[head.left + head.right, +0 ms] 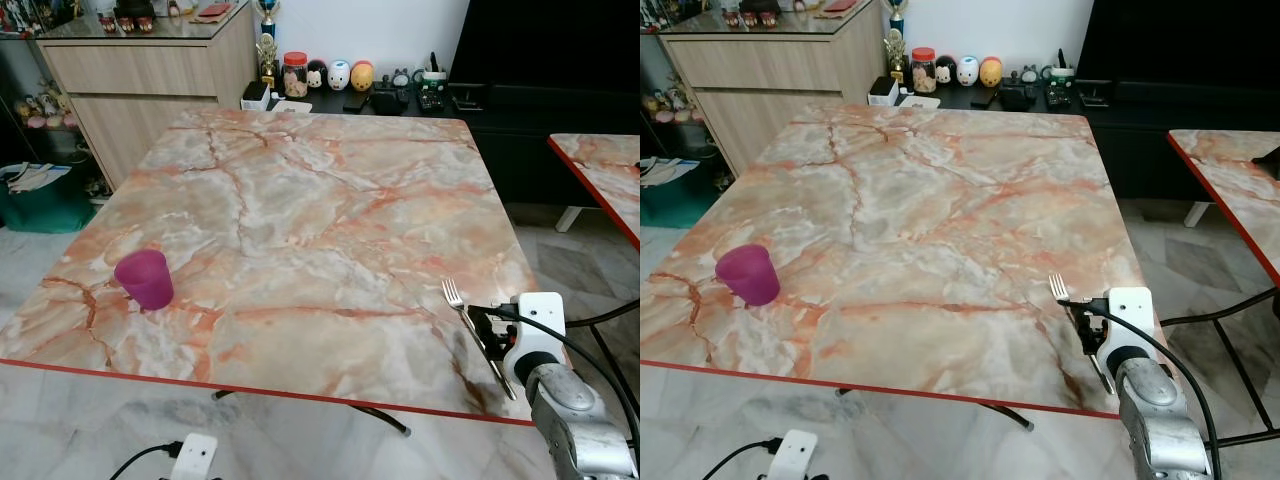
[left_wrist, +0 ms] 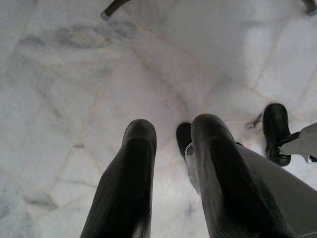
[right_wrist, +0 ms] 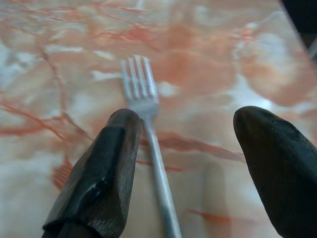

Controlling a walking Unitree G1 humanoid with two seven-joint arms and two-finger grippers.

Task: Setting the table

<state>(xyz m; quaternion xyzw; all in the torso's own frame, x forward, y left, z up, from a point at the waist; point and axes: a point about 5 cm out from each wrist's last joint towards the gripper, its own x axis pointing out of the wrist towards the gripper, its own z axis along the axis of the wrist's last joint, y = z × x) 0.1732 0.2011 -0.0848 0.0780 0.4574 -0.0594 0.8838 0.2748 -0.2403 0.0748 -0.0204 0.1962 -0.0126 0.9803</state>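
A silver fork lies on the marble table near its front right corner, tines pointing away from me. My right gripper is low over it and open. The handle runs between the two fingers, close beside one finger and well apart from the other. A purple cup stands upright near the front left edge. My left gripper hangs beside the table over the floor, its fingers a little apart with nothing between them.
A second marble table stands at the right. Behind the table are a wooden cabinet and a low dark unit with jars and figurines. The table's red front edge is close to me. A green bin stands at the left.
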